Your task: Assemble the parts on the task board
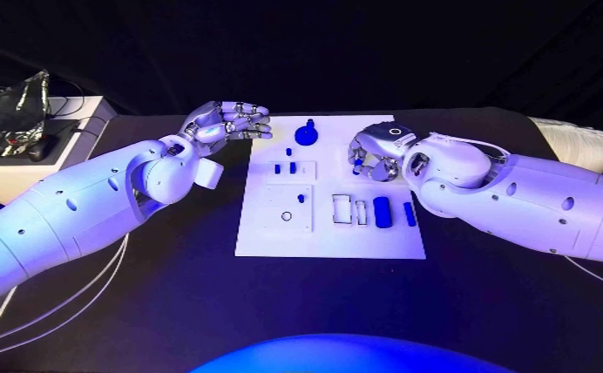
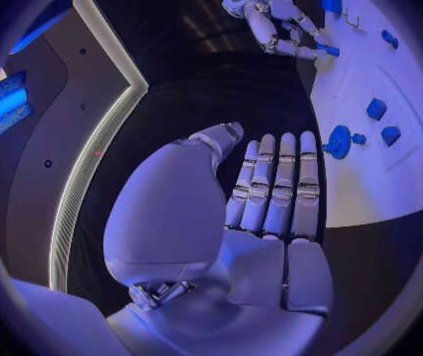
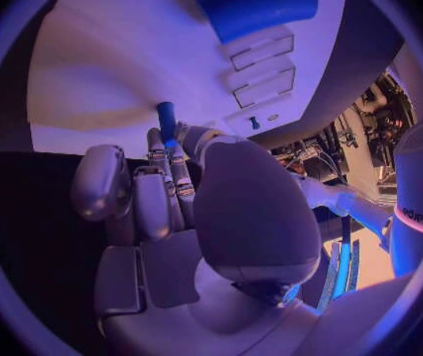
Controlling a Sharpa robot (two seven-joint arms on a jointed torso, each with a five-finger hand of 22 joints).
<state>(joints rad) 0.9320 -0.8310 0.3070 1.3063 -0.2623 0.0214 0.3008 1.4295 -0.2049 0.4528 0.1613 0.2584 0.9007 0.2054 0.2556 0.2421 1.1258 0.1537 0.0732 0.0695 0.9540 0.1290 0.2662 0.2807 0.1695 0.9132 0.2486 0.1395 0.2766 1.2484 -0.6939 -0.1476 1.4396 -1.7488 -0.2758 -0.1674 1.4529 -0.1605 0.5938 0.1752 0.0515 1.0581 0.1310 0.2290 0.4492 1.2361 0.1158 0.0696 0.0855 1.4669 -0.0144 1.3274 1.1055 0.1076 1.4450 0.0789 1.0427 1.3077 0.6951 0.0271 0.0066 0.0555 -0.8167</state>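
Task board [image 1: 329, 242], flat white rectangular plate, sits mid black table [image 1: 176, 303]; all places below are given rel. to it. Board surface is smooth and matte, w/ shallow rectangular recesses. Recess near the board's centre, toward the left arm's side, holds two short blue pegs [image 1: 287, 167]. Recess below that holds a small ring [image 1: 287, 216]. Frame-shaped slots [image 1: 343, 209] toward the right arm's side look unfilled; just beside them lie a blue cylinder [image 1: 382, 213], rounded ends, and a slimmer blue bar [image 1: 409, 213], both flat on the plate. Blue round knob part [image 1: 307, 136] stands near the far edge; the left wrist view shows it as a disc w/ a stub.

Left hand [image 1: 227, 123] hovers off the board's far left corner, palm up, fingers loosely curled and apart, holding nothing; in the left wrist view the fingers [image 2: 285, 182] lie straight, side by side. Right hand [image 1: 380, 152] is over the board's far right part, palm down, fingers curled; the right wrist view shows a small blue peg [image 3: 167, 122] pinched at the fingertips [image 3: 179, 146]. Hands are silver metal, arms glossy white.
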